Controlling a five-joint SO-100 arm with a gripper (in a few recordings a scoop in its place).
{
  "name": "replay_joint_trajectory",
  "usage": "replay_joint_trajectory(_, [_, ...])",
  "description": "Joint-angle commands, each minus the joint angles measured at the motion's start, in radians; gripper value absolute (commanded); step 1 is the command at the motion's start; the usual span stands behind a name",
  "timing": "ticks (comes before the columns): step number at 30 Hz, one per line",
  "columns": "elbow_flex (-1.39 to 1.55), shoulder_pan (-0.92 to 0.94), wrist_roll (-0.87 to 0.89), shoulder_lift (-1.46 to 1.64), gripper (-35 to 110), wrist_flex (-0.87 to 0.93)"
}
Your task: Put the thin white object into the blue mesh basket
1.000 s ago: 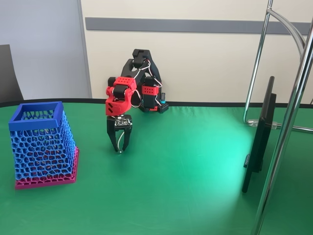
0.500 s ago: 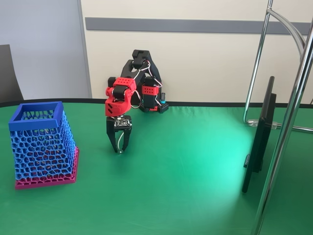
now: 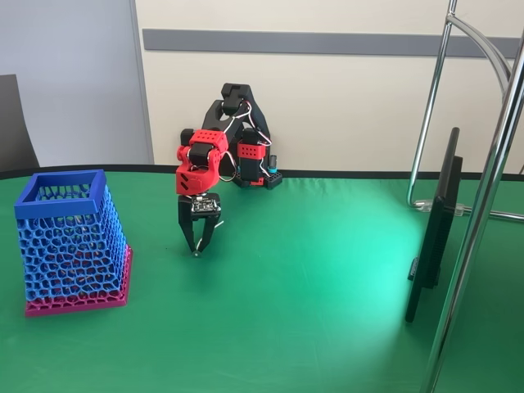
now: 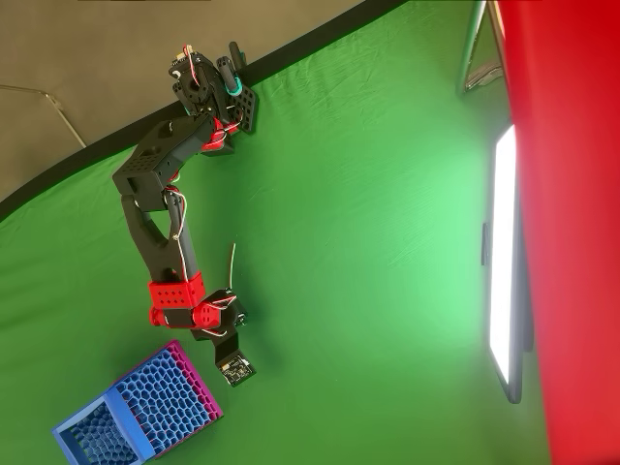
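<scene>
One basket point(image 3: 72, 242), one strand point(image 4: 231, 263) — one claw point(image 3: 197, 248)

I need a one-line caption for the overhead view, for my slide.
Red-and-black gripper over green table, thin white wire-like strand in its jaws, blue honeycomb-lattice plastic basket nearby.

The thin white object point(image 4: 231, 263) is held in the gripper's jaws, to the right of the blue mesh basket point(image 4: 136, 412).
</scene>
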Motion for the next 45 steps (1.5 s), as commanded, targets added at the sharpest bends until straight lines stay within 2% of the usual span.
replay_joint_trajectory(1, [-0.037, -0.012, 0.006, 0.008, 3, 0.002])
replay_joint_trajectory(16, [-0.084, -0.051, 0.075, 0.064, 3, 0.086])
replay_joint_trajectory(45, [-0.149, -0.146, 0.27, 0.477, 3, 0.064])
